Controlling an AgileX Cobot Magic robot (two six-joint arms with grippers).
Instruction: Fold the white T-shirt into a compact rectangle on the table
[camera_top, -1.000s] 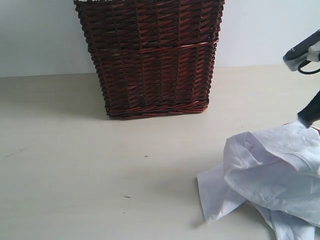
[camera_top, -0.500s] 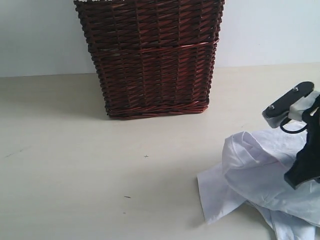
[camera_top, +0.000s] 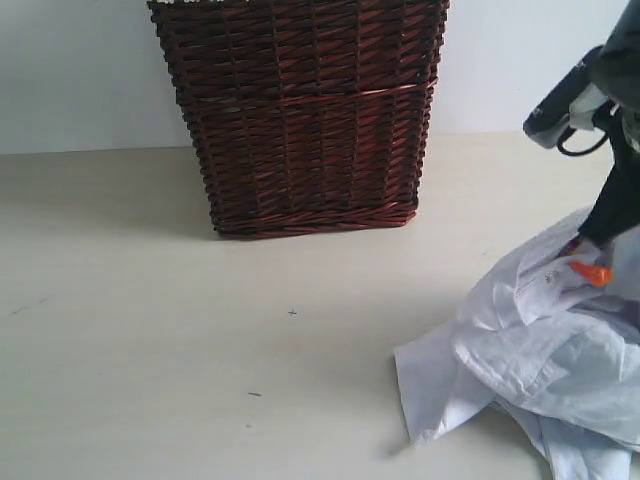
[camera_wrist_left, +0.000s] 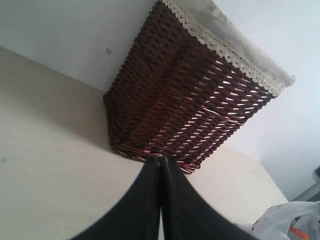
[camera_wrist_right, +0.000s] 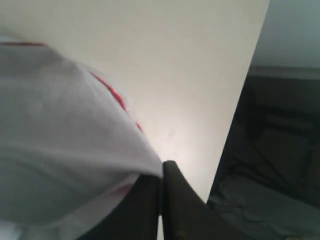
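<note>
Exterior view: my right gripper (camera_top: 598, 228) sits at 3 o'clock, its fingers clenched on a raised fold of the shirt (camera_top: 530, 360), just above the orange tag (camera_top: 592, 272). From that pinch the crumpled cloth falls away toward 7 o'clock of the gripper and lies heaped on the table (camera_top: 150, 330) at 4 to 5 o'clock. The basket (camera_top: 310, 120) stands at 12 o'clock, well apart from the shirt. My left gripper (camera_wrist_left: 161, 162) is clenched on nothing and points toward the basket's foot.
</note>
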